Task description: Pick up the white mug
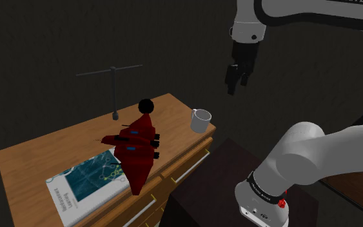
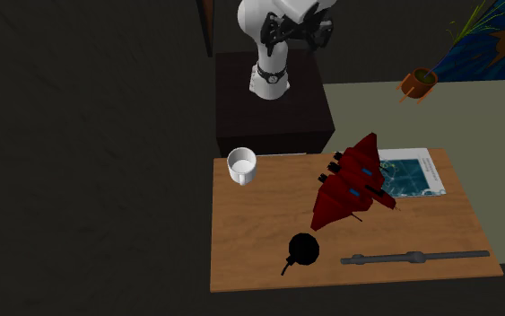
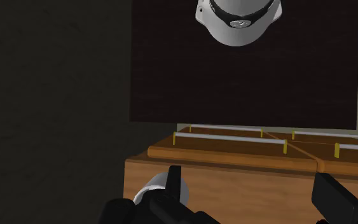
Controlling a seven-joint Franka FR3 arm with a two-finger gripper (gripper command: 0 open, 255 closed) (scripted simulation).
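- My fingers (image 3: 248, 179) are spread wide with nothing between them (in the shoulder view my gripper (image 1: 236, 84) hangs in the air, pointing down).
- In the second exterior view my gripper (image 2: 300, 29) sits over the dark stand (image 2: 273, 108), short of the counter (image 2: 259, 242).
- The white mug (image 3: 155, 189) peeks out from behind the tip of one of my fingers in the wrist view; I am not touching it.
- It stands upright, mouth up, on the counter's (image 1: 44, 155) corner closest to the stand (image 1: 238, 180). In the shoulder view the mug (image 1: 200, 120) is below my gripper and to its left.
- In the second exterior view the mug (image 2: 242, 164) is alone on that corner, well apart from everything else.
- The counter (image 3: 234, 184) is brown wood, with drawers (image 3: 228, 137) in the side that faces the stand (image 3: 234, 63) (pale bar handles show on them).
- Past the mug, mid-counter, lies a red toy plane (image 1: 138, 151) with blue marks, also seen from above (image 2: 349, 184).
- A booklet (image 1: 89, 180) lies flat with one wing of the plane over its edge (image 2: 412, 175).
- A round black object (image 1: 146, 106) sits near one of the plane's wingtips.
- Farthest on the counter is a grey rod (image 1: 114, 84) with a crossbar (image 2: 416, 258).
- Off on the floor, a potted plant (image 2: 418, 81).
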